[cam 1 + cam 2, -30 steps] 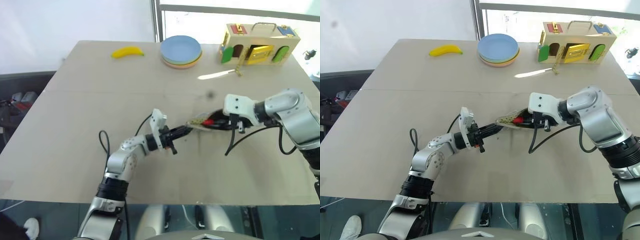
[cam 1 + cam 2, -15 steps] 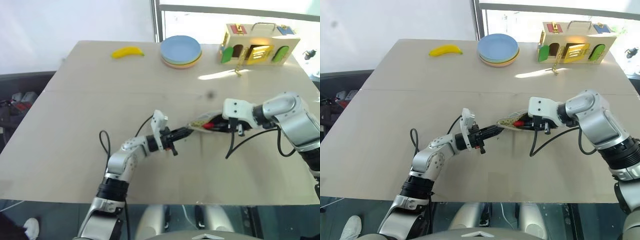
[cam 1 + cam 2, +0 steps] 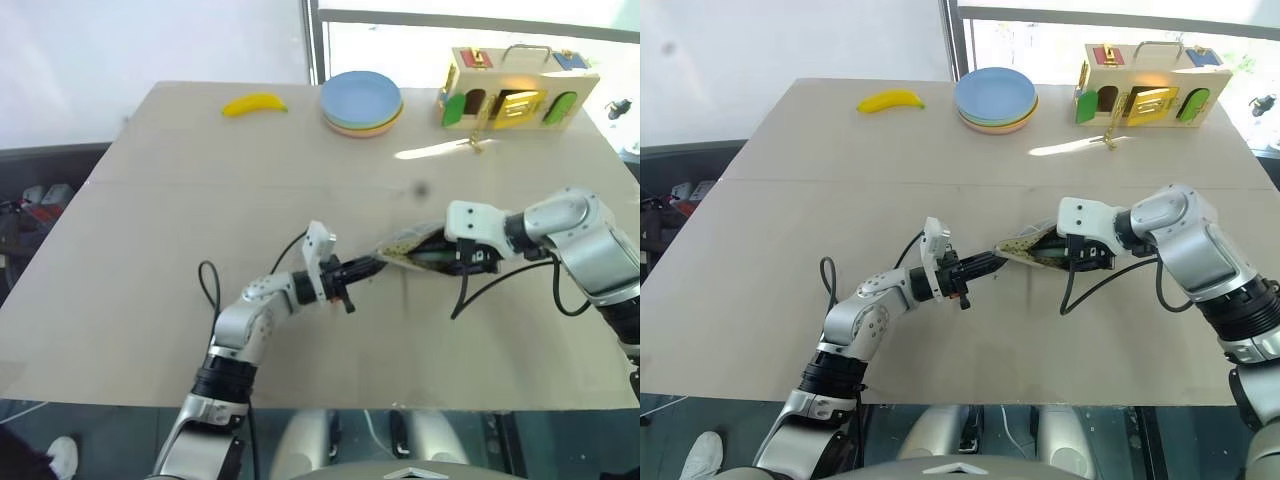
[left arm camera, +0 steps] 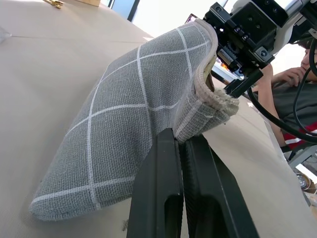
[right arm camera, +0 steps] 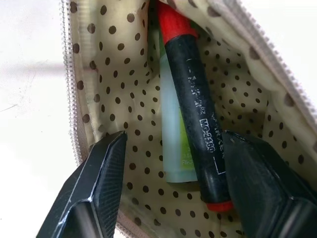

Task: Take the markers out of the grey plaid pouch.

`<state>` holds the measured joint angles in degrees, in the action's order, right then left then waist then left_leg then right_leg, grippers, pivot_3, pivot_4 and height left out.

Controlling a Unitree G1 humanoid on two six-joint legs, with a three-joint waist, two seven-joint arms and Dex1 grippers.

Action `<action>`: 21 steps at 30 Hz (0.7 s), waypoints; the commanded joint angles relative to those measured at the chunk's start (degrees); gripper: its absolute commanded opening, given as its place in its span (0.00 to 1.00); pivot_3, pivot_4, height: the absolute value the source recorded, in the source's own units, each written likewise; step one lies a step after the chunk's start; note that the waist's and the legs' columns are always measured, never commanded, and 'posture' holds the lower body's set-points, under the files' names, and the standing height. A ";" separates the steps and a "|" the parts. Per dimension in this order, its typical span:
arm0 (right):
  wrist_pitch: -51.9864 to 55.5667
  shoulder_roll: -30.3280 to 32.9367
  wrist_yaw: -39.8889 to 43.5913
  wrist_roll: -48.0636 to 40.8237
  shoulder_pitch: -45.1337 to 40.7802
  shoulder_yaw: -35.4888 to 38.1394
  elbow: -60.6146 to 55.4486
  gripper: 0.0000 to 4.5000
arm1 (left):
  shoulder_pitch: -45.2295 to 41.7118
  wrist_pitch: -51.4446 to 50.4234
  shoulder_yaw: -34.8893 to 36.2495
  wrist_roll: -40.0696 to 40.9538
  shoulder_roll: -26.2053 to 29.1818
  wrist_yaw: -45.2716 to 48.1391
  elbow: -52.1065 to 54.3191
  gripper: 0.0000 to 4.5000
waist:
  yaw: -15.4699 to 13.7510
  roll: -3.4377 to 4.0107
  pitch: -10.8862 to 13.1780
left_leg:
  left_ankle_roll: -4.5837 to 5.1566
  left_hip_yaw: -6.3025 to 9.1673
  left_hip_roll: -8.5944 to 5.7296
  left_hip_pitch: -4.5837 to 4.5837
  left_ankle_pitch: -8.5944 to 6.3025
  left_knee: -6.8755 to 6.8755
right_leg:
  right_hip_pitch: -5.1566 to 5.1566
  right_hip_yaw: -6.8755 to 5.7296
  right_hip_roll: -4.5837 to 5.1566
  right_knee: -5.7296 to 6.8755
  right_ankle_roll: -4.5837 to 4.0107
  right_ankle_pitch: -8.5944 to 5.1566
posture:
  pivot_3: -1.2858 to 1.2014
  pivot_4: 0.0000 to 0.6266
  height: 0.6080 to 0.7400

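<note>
Grey plaid fabric with thin white grid lines makes up the pouch (image 4: 133, 114), which lies near the middle of the tan table (image 3: 180, 200), between the two arms. The left tool (image 4: 181, 144) is clenched on the pouch's zipper end, both black fingers pressed together over the frayed corner of the seam, holding that end lifted off the table. At the opposite, open end, the right tool (image 5: 171, 173) reaches into the mouth of the pouch with its fingers (image 5: 99, 183) spread apart, one on each side of the contents and gripping nothing. Inside, against the tan lining with brown dots, lie the markers: a dark-bodied marker (image 5: 190, 109) with red ends and, beside and partly under it, a pale green marker (image 5: 173, 134). Whether either finger touches the dark marker is hard to tell from this close angle.

At the far side of the table sit a yellow banana (image 3: 255, 103), a stack of plates (image 3: 362, 102) with a blue one on top, and a wooden toy box (image 3: 520, 90) with coloured doors.
</note>
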<state>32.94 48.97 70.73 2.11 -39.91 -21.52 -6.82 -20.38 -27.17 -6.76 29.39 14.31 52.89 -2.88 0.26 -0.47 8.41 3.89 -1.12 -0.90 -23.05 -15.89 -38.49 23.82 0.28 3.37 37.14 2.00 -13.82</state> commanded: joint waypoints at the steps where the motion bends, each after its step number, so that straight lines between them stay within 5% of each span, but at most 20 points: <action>1: -0.49 0.25 -0.78 0.61 -0.19 0.93 -0.19 0.70 | 0.08 0.37 0.00 0.33 -0.03 0.51 1.93 0.00 | 0.00 0.00 0.00 | 0.00 0.00 0.00 0.00 0.00 0.00 | 0.00 0.00 0.00 0.00 0.00 0.00 | 0.52 0.24 1.00; 8: 2.49 -1.70 -1.99 -0.58 0.09 1.36 1.97 0.70 | 0.31 0.62 -0.18 0.07 -0.04 0.44 1.95 0.00 | 0.00 0.00 0.00 | 0.00 0.00 0.00 0.01 0.00 0.00 | -0.01 0.00 -0.01 0.01 0.00 0.00 | 0.52 0.24 1.00; 11: 2.53 -1.60 -1.86 -0.49 -0.01 1.17 2.63 0.53 | 0.42 0.68 -0.09 0.07 0.14 0.37 2.05 0.00 | 0.01 0.00 0.00 | 0.00 0.00 0.00 0.01 0.00 0.00 | -0.01 0.00 -0.01 0.01 0.00 0.00 | 0.52 0.24 1.00; 16: 2.46 -1.50 -1.84 -0.52 0.00 0.94 2.51 0.01 | 0.50 0.66 -0.06 0.11 0.18 0.21 2.17 0.00 | 0.00 0.00 -0.01 | 0.00 0.00 0.00 0.03 0.00 0.00 | -0.02 0.00 -0.02 0.01 0.00 0.00 | 0.52 0.24 1.00; 21: 2.09 -1.21 -2.25 0.07 0.19 0.85 2.25 0.01 | 0.46 0.81 -0.05 0.12 0.18 0.29 2.02 0.00 | 0.01 0.00 -0.01 | 0.00 0.00 0.00 0.06 0.00 0.00 | -0.06 0.00 -0.02 0.01 0.00 0.00 | 0.52 0.24 1.00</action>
<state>35.13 47.00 68.47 1.92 -39.61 -21.56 -3.70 -19.96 -27.12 -7.14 29.33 14.40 52.80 -2.87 0.28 -0.47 8.41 3.89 -1.12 -0.89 -22.99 -15.89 -38.49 23.76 0.28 3.35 37.15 2.00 -13.82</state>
